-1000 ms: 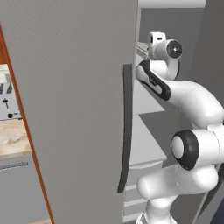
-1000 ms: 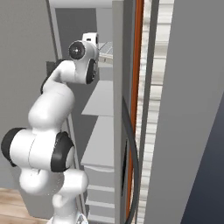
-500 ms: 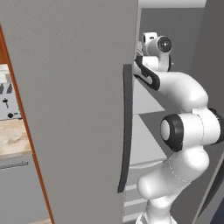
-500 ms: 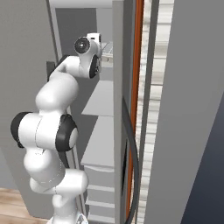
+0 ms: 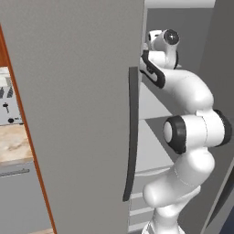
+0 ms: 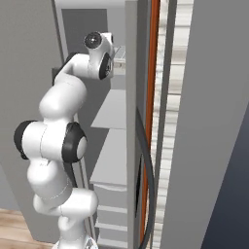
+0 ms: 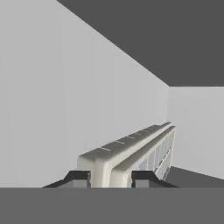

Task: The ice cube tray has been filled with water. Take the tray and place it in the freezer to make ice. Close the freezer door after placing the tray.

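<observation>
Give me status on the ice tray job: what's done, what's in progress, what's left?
Done: the ice cube tray is picked up, gripper shut on its end. In hand: the arm reaches into the open freezer, tray among its pale inner walls. Left: release the tray, withdraw, close the freezer door.

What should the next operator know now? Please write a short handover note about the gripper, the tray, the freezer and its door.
Gripper: shut on the ice cube tray, holding it by one end.
Tray: carried inside the freezer, in its upper part; whether it rests on a shelf cannot be told.
Freezer door: open, handle facing the left base view.
Done: tray picked up and brought into the freezer.
Left: release the tray, pull the arm out, close the door.
</observation>
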Motion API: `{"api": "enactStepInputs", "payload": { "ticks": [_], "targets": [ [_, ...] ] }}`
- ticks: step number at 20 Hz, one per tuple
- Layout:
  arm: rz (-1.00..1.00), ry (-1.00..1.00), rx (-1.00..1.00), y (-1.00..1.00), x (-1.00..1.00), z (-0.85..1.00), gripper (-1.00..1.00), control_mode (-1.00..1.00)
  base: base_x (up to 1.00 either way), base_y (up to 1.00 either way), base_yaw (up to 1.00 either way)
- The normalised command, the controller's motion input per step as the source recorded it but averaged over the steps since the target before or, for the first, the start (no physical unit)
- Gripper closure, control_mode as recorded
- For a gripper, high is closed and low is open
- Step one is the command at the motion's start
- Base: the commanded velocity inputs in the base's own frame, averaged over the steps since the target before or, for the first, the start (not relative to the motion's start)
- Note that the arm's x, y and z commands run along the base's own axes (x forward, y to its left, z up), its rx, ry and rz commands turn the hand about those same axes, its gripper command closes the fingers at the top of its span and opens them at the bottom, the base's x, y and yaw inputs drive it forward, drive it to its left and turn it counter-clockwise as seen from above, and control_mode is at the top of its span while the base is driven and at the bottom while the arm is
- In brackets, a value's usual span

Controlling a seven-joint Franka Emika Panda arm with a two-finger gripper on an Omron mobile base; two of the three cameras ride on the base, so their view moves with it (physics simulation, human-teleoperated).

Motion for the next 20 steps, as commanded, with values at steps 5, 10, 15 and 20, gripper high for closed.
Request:
{"api": "enactStepInputs", "payload": {
  "ticks": [5,10,15,20],
  "targets": [
    [0.04,-0.03,0.0,-0.03,-0.29,0.0,-1.0,-1.0,0.0,0.0,0.0],
    [0.01,-0.09,0.0,0.0,-0.56,0.02,-1.0,-1.0,0.0,0.0,0.0],
    [0.0,-0.12,0.0,0.03,-0.9,0.2,-1.0,-1.0,0.0,0.0,0.0],
    [-0.06,-0.09,0.03,0.18,-1.0,0.33,-1.0,-1.0,0.0,0.0,0.0]
  ]
}}
